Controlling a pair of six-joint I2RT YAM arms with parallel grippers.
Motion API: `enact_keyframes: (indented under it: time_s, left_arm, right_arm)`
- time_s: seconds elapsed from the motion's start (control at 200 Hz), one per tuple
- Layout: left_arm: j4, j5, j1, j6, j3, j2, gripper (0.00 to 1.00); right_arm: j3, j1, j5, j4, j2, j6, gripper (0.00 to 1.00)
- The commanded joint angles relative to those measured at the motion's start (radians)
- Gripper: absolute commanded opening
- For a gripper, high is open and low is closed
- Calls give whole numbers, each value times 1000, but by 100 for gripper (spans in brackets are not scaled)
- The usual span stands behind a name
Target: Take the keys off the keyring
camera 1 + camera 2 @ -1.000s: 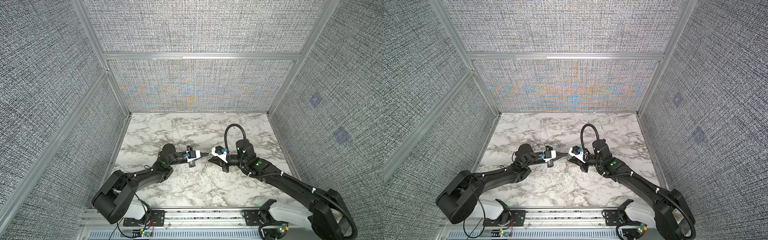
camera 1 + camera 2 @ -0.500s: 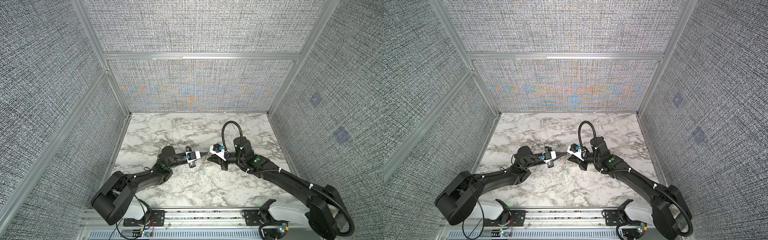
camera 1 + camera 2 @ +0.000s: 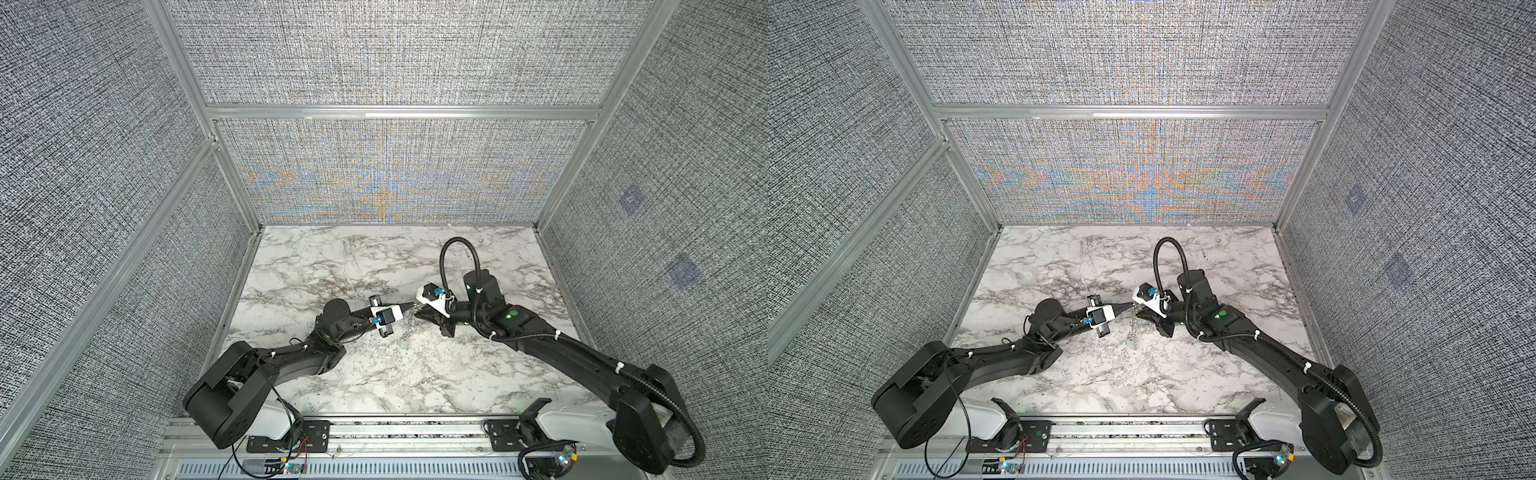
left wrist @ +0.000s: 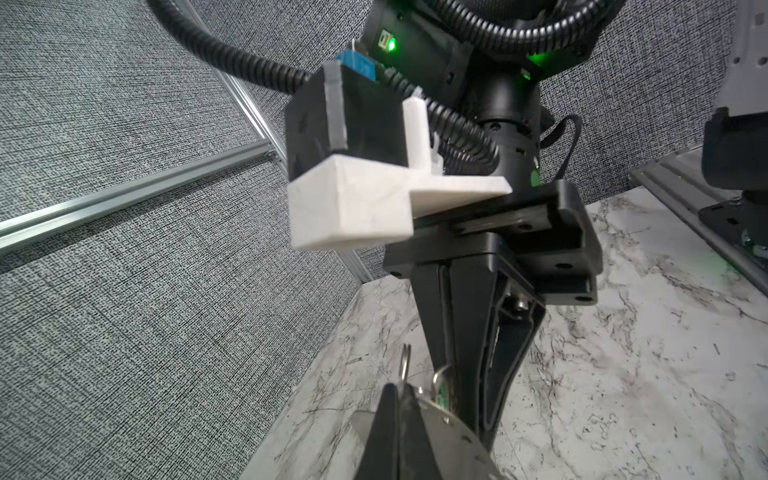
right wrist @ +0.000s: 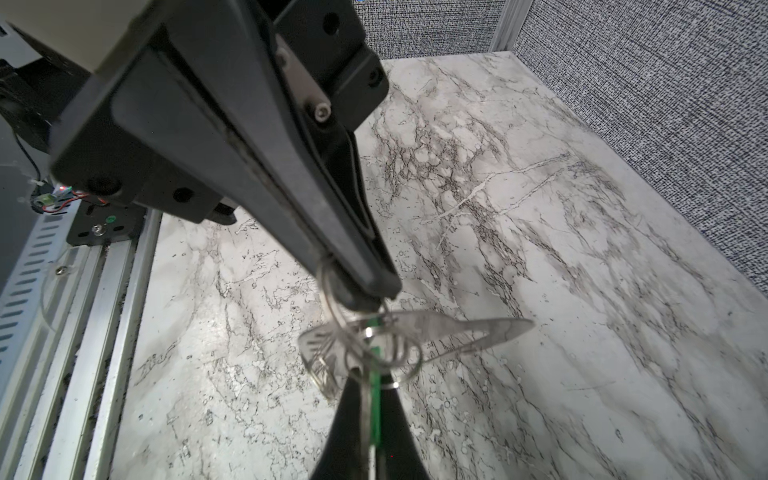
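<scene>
Clamping keys, right end effector closed

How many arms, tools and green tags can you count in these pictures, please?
Arms: 2, the left arm and the right arm.
Tools: 2, the left tool and the right tool.
Green tags: 1, the green tag, pinched in the right tool.
Total: 5.

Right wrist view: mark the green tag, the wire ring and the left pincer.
green tag (image 5: pixel 376 399): right wrist view, on its thin edge.
wire ring (image 5: pixel 326 291): right wrist view, on its outer curve.
left pincer (image 5: pixel 376 296): right wrist view, at its shut tips.
</scene>
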Motion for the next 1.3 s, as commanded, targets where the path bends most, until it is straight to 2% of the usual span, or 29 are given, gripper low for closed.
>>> enact_keyframes:
  time_s: [0.0,0.37,0.85,1.021,1.296]
  left_arm:
    - [90,-59,-1,29,2,-13,0]
    - [35,-150,-2,53,12,-19,0]
    - [-75,-203,-3,52,46,-11,0]
    - [-137,-200,-3,17,78,2,0]
    - [-263,-178,-3,-32,140,28,0]
  right_arm:
    - [5,-9,42,-67,1,-21,0]
    - [10,-24,159,-91,5,-55,0]
    - [7,-30,284,-43,-40,-92,0]
    - [5,-27,284,-19,-72,-112,0]
    - [39,-4,380,-55,-103,-194,0]
